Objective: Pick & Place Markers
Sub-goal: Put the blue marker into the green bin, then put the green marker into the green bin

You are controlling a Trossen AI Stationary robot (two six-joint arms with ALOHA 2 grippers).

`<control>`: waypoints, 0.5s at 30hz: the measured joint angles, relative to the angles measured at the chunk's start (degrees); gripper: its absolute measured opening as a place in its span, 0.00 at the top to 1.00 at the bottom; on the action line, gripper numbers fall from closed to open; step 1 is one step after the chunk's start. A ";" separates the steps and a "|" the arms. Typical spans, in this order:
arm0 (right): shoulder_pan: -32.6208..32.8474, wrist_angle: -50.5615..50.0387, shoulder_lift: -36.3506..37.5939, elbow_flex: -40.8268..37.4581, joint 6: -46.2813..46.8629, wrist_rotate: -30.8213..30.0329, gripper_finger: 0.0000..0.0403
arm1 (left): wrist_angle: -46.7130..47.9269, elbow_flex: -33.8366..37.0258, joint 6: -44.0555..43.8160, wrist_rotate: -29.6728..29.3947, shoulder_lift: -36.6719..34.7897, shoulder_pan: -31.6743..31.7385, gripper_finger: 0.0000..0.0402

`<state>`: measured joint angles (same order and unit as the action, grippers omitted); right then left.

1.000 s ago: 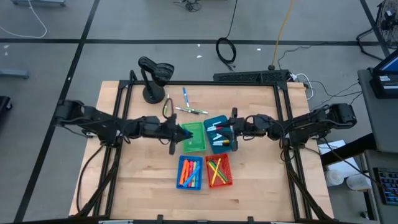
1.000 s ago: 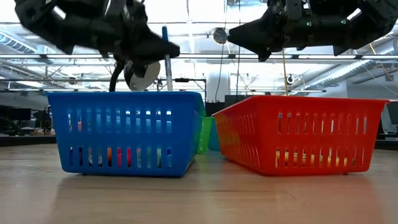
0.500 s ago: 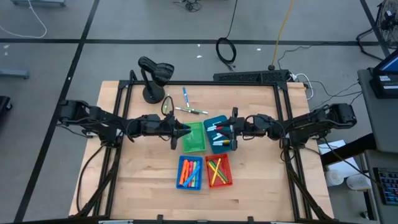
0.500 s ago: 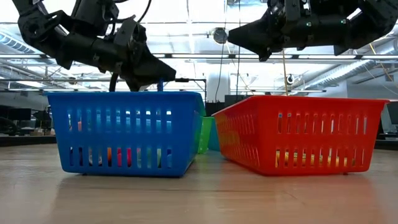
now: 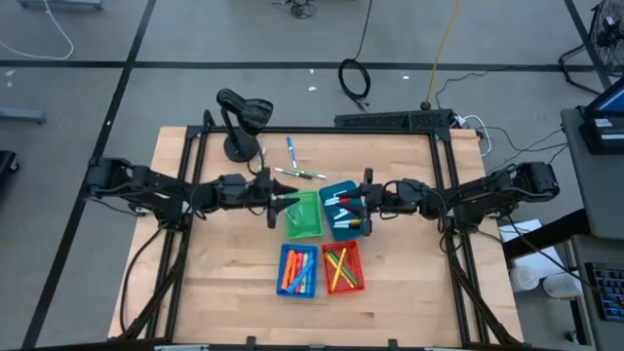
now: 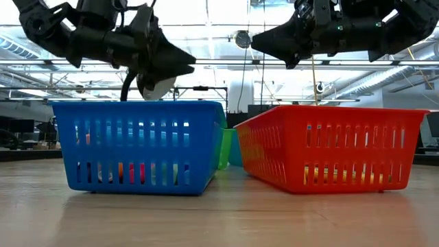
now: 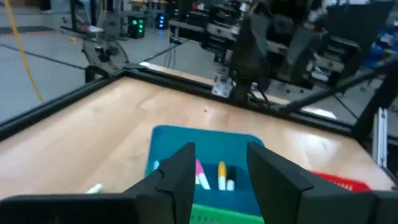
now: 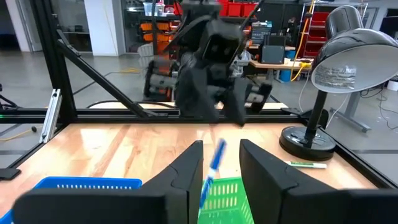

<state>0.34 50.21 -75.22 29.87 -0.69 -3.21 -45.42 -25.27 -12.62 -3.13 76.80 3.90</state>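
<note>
Nearest the front edge of the wooden surface (image 5: pixel 224 273), a blue slotted plastic bin (image 5: pixel 297 270) and a red one (image 5: pixel 342 268) sit side by side, each holding markers (image 5: pixel 295 271). Behind them are a green bin (image 5: pixel 304 215) and a teal bin (image 5: pixel 341 209) with more markers. The left pincer (image 5: pixel 274 201) hovers at the green bin's left edge, fingers apart, gripping nothing. The right pincer (image 5: pixel 368 206) hangs over the teal bin, fingers spread, empty too. Farther back, a few loose markers (image 5: pixel 292 166) lie near a black desk lamp (image 5: pixel 241 121).
</note>
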 joint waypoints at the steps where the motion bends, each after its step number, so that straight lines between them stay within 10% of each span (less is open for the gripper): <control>1: 0.00 -0.01 0.00 0.00 0.00 0.01 0.77 | 0.75 -0.27 -0.28 0.02 -0.68 0.38 0.63; 10: 0.00 -0.63 0.00 -0.02 0.00 -0.01 0.78 | 25.65 -12.17 2.32 1.85 -3.14 1.29 0.63; 15: 0.00 -0.83 0.00 -0.02 0.01 0.01 0.77 | 52.63 -19.17 2.89 -15.99 -3.60 1.79 0.63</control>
<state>0.34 49.38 -75.22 29.85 -0.68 -3.20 7.21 -44.43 -9.73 -19.13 73.19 5.69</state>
